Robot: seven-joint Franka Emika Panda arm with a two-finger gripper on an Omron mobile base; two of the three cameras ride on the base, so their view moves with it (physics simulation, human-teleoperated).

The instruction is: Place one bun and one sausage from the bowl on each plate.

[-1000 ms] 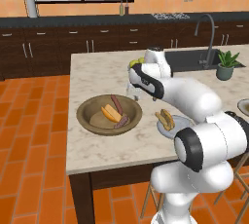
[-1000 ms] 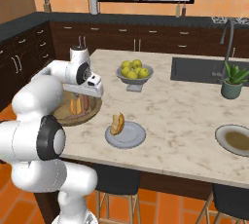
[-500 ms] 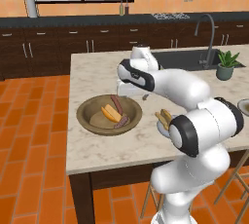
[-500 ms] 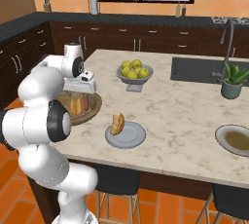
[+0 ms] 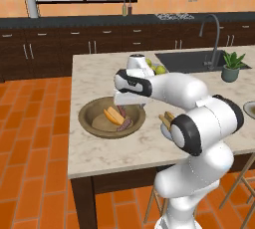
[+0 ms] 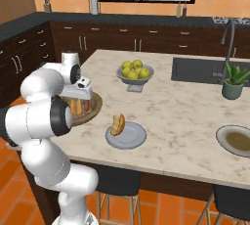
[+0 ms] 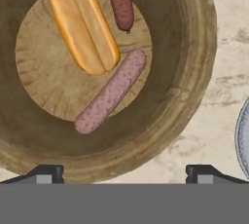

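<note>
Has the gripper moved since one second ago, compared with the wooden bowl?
Yes. The gripper has moved a little further over the wooden bowl.

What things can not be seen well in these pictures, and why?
- Upper sausage: the hand view's top edge cuts it off.
- Wooden bowl: in the right base view the arm covers most of it.
- Grey plate: in the left base view the arm hides most of it and the bun on it.
- Far plate: what its brown surface is, I cannot tell.
</note>
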